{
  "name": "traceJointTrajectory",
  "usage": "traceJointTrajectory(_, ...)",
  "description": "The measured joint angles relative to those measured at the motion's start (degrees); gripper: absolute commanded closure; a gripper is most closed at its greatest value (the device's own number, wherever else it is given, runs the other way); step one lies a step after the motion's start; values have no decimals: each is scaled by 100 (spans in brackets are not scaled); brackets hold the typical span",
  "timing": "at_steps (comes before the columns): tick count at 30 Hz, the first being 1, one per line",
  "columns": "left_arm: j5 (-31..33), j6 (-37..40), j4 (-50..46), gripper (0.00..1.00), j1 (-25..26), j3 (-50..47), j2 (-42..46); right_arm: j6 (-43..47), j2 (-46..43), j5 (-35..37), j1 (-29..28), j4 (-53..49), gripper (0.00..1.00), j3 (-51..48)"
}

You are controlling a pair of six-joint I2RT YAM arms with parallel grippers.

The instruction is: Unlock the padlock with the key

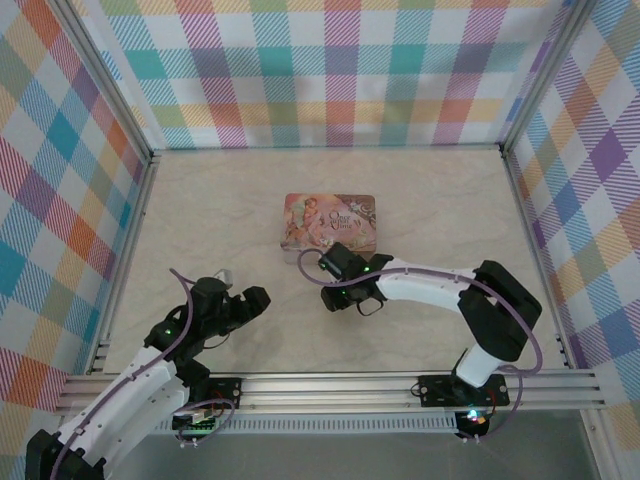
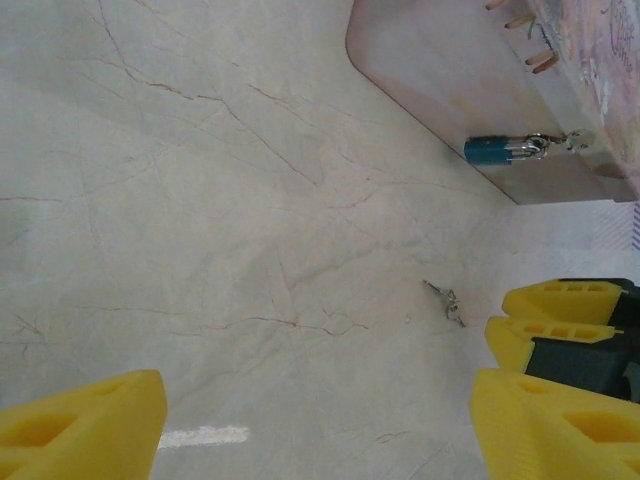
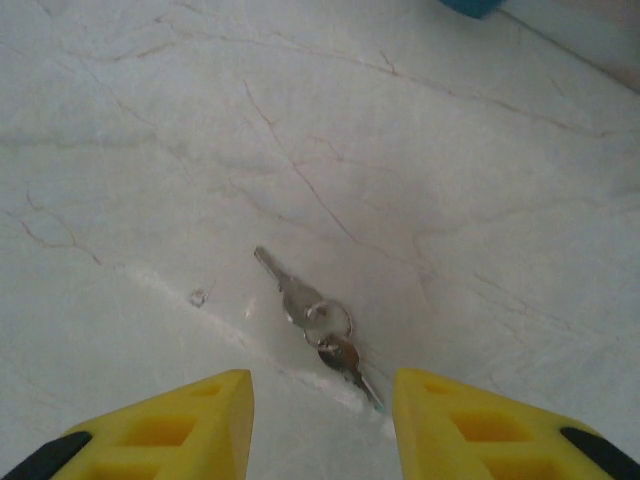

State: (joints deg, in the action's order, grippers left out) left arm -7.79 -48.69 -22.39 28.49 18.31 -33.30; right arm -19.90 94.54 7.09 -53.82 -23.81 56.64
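The left gripper [image 2: 320, 432] hangs low over the table, off the near-left corner of the pink tin [image 1: 330, 222] and well apart from it. Its yellow fingers stand wide and there is nothing between them.

The padlock [image 2: 495, 150] hangs on a clasp at the near side wall of the tin, its blue body lying flat against the wall. The key [image 3: 310, 315] lies flat on the table near that same side of the tin, not touching it. It sits on a small ring with what looks like a second key.

The right gripper [image 3: 320, 400] is low over the key, with its fingers at a moderate width. The key lies just ahead of the gap and is not gripped.

I judge the key very light, stiff, thin and slippery on this smooth top, so it may slide away from the fingers. The best hold seems to be across the broad head near the ring, which leaves the blade free for the lock.
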Motion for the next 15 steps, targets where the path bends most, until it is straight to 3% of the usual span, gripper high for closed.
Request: traceJointTrajectory(15,-2,-149,7,20,4,0,-7,284,763,358,-155,-273,58,361)
